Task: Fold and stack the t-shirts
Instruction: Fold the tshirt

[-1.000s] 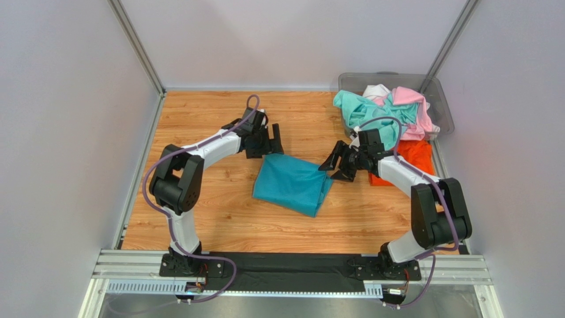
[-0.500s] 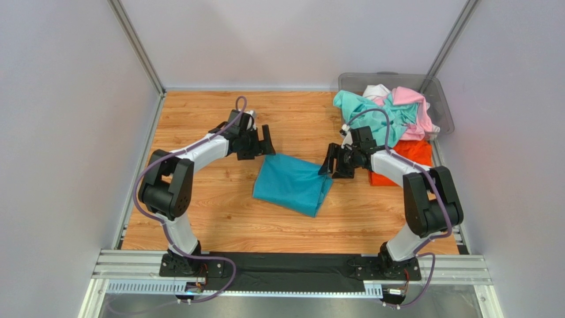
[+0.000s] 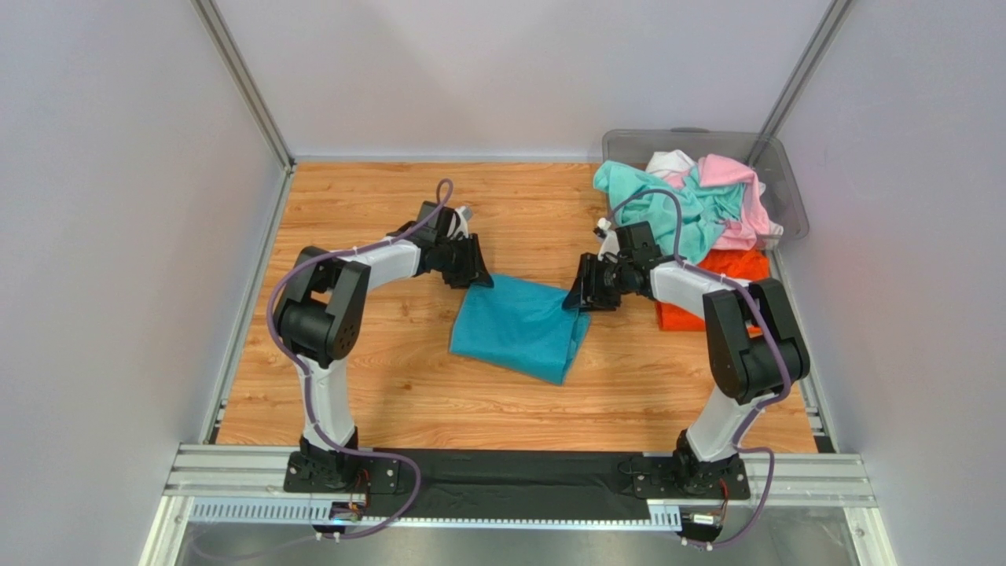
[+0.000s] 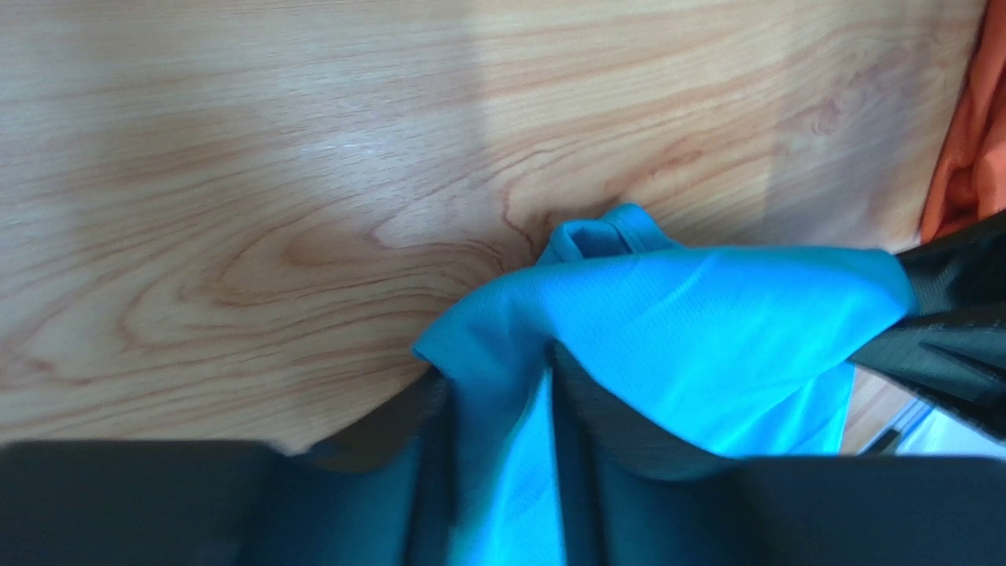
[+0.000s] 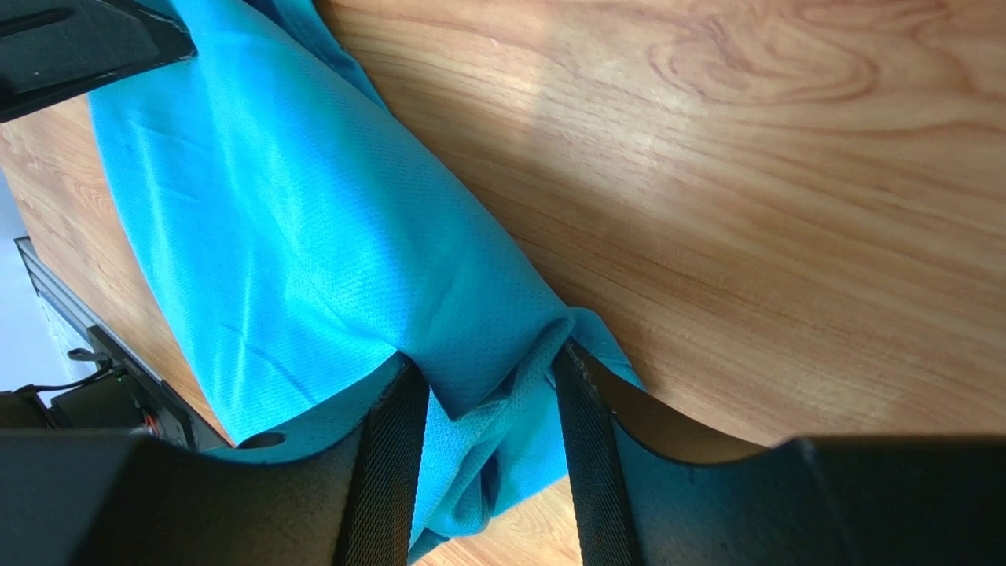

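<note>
From above, you have a wood-grain bench (image 3: 390, 389) walled in by pale panels. A grey bin (image 3: 789, 177) sits at the far right corner. The teal-blue t-shirt (image 3: 520, 330) lies folded near the middle of the bench, between your two arms. Your left gripper (image 3: 476, 271) is down on its far left corner and your right gripper (image 3: 582, 295) is on its far right corner. Heaped in and over the bin are the mint-green t-shirt (image 3: 644, 195), the pink t-shirt (image 3: 732, 183) and the white t-shirt (image 3: 670, 160). The orange t-shirt (image 3: 726, 277) lies on the bench in front of the bin, partly under your right arm.

In the left wrist view, bare bench fills the upper half. The teal-blue t-shirt (image 4: 709, 318) is bunched at the left gripper (image 4: 502, 395), whose two fingers are closing around a ridge of the cloth. The orange t-shirt (image 4: 966, 142) shows at the right edge.

In the right wrist view, the bench runs across the upper right. The teal-blue t-shirt (image 5: 295, 236) spreads away to the left. A rolled fold of it is between the fingers of the right gripper (image 5: 484, 395), which is closing on that edge.
</note>
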Motion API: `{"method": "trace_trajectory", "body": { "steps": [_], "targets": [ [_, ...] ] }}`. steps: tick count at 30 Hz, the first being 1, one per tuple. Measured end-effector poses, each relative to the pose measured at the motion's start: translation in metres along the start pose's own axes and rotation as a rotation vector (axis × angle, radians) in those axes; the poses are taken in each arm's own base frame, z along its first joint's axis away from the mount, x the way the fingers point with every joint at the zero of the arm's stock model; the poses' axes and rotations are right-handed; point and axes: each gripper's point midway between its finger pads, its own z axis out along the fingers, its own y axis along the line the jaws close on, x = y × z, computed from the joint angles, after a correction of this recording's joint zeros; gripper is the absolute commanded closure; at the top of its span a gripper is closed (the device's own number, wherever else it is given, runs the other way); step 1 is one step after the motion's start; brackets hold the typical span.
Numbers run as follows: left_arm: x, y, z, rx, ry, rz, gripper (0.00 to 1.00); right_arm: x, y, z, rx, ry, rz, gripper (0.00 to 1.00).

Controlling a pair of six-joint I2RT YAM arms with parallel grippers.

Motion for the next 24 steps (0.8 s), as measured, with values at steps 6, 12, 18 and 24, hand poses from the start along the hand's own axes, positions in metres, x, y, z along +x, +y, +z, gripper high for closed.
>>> {"method": "trace_trajectory", "body": {
  "steps": [6, 12, 18, 24],
  "targets": [
    [0.000, -0.005, 0.000, 0.028, 0.003, 0.005, 0.95, -0.015, 0.008, 0.004, -0.017, -0.026, -0.040, 0.60],
    [0.004, -0.008, -0.009, 0.041, -0.014, 0.010, 1.00, -0.018, 0.016, 0.009, -0.025, -0.030, -0.079, 1.00],
    [0.015, -0.018, -0.043, 0.062, -0.063, 0.027, 1.00, -0.006, 0.041, -0.005, -0.024, -0.057, -0.126, 1.00],
    [0.026, -0.033, -0.083, 0.106, -0.134, 0.064, 1.00, 0.016, 0.081, -0.047, -0.083, -0.138, -0.147, 1.00]
  ]
}}
